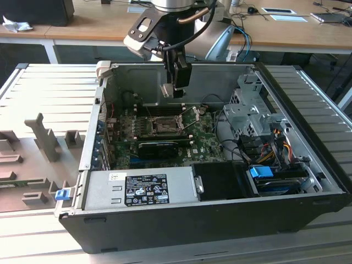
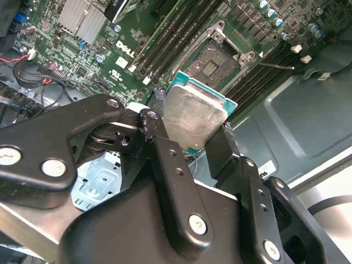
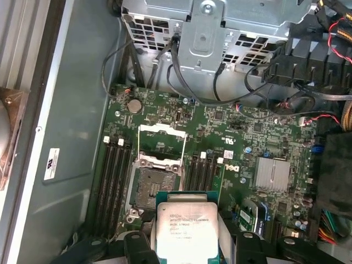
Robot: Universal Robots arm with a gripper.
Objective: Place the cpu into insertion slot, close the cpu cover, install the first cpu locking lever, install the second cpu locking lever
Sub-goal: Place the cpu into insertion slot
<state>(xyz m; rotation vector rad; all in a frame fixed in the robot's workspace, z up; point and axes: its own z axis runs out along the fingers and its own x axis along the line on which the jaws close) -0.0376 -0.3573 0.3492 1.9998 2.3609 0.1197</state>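
Note:
My gripper hangs over the open computer case, shut on the cpu, a pale silver square chip on a green base. In both wrist views the cpu sits between the black fingers, held by its edges. The insertion slot lies bare on the green board below, a gap apart from the chip. The cpu cover stands swung up and open at the socket's right end. A thin lever is raised beside it.
Black memory slots flank the socket on both sides. A long black card lies just in front of it. The grey power supply and the metal drive cage with cables crowd the case, inside its walls.

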